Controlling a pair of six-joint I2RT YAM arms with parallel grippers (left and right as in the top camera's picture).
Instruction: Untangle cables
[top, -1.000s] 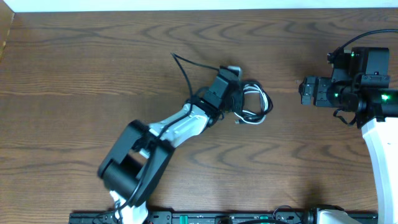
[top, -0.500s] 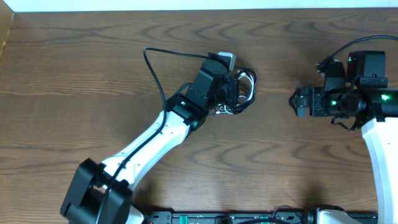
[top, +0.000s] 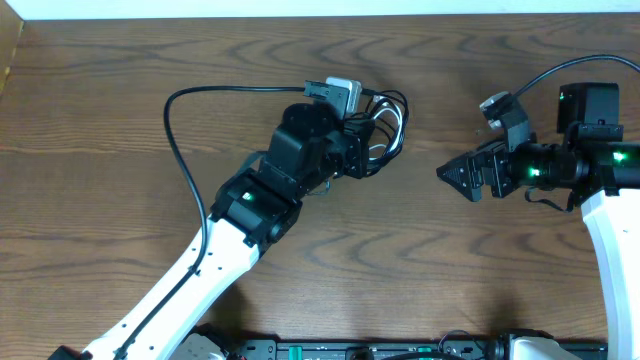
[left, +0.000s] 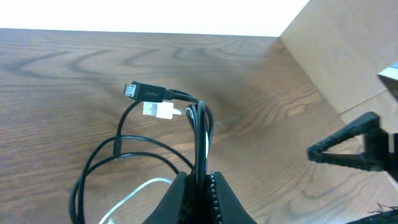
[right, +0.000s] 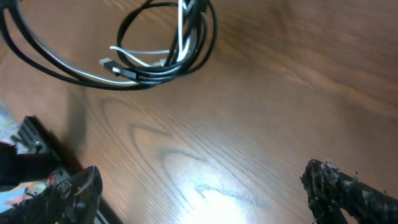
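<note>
The cables (top: 388, 128), one black and one white, form a small coil at the table's upper middle. My left gripper (top: 368, 140) is shut on the coil's strands. In the left wrist view the black strands (left: 200, 134) run up out of the closed jaws (left: 200, 186), and a black plug (left: 144, 93) and a white plug (left: 158, 111) lie just beyond. My right gripper (top: 462, 175) is open and empty, to the right of the coil and apart from it. The right wrist view shows the coil (right: 168, 46) ahead of the wide-open fingers (right: 205, 186).
The left arm's thicker black cable (top: 185, 130) arcs over the table to the left of the coil. A pale board (left: 336, 56) stands at the right in the left wrist view. Bare wooden table (top: 480, 270) lies below the right gripper.
The left arm has carried the coil up and a little left, away from the table's middle. The right gripper has moved left toward the coil.
</note>
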